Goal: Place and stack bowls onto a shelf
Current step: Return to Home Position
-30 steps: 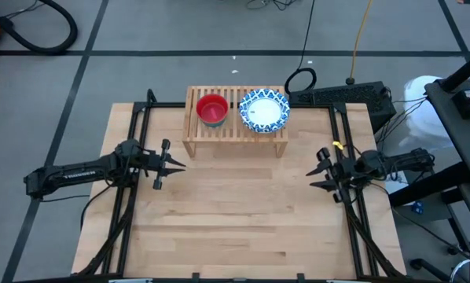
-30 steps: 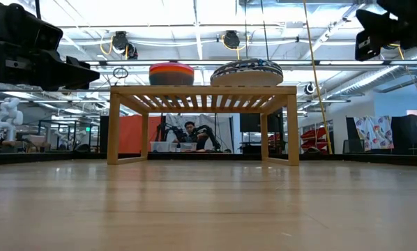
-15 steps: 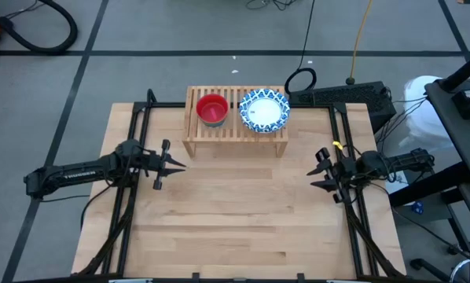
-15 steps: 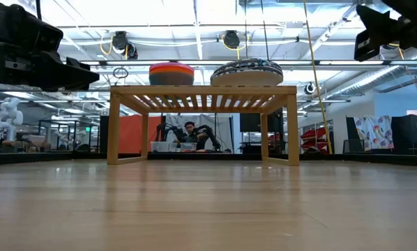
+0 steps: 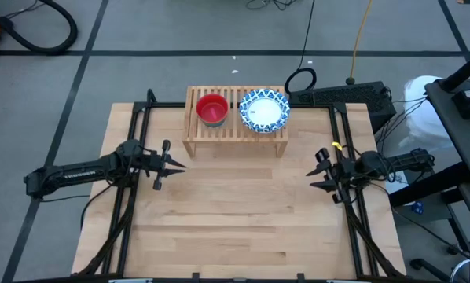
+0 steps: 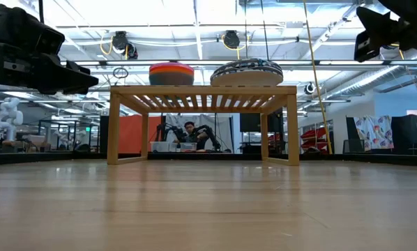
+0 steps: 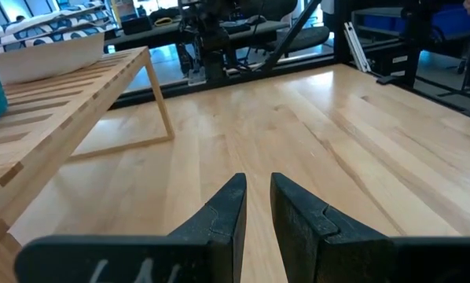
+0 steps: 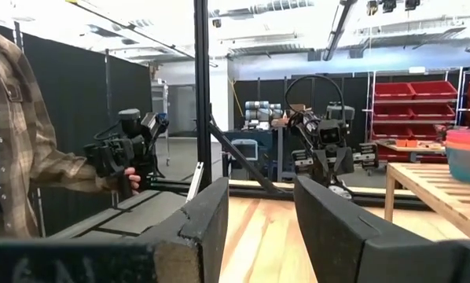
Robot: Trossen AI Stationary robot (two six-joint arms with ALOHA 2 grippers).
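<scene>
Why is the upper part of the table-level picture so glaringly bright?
Low view: ceiling lights shine toward the camera, glaring behind the shelf; high view: the camera looks down, away from them, so lighting looks even, without glare.

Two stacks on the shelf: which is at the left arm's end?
The stack of small plain bowls, reddish on top, at the shelf end toward the left gripper. The blue-patterned stack sits at the other end.

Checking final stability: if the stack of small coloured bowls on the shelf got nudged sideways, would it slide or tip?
The stack of small bowls sits nested and wider than tall, so it probably slides rather than tips. The slatted shelf may snag its base. It stands near the shelf's left end, so a hard leftward push could drop it.
</scene>
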